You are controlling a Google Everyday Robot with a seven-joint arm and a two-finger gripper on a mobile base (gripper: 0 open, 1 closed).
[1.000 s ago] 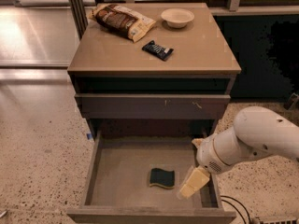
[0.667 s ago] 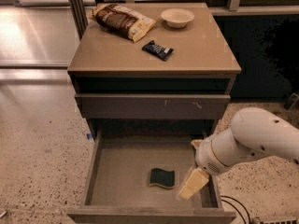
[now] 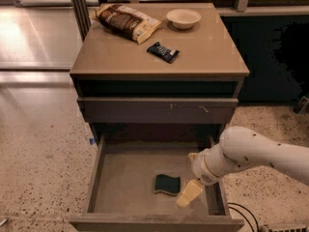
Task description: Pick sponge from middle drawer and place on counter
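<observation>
One sponge point(image 3: 167, 184) flat on floor of open middle drawer point(image 3: 125, 178), right of centre, toward near edge, dark green face up. Gripper point(image 3: 188, 193) inside drawer, just right of sponge; contact unclear, jaws open. Counter point(image 3: 203, 52) above carries bowl point(image 3: 183, 18) far right, snack packet point(image 3: 163, 51) mid, bread bag point(image 3: 127, 22) far left.

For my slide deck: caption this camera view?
Gripper in the open drawer beside the sponge; bag, packet and bowl on the counter.
</observation>
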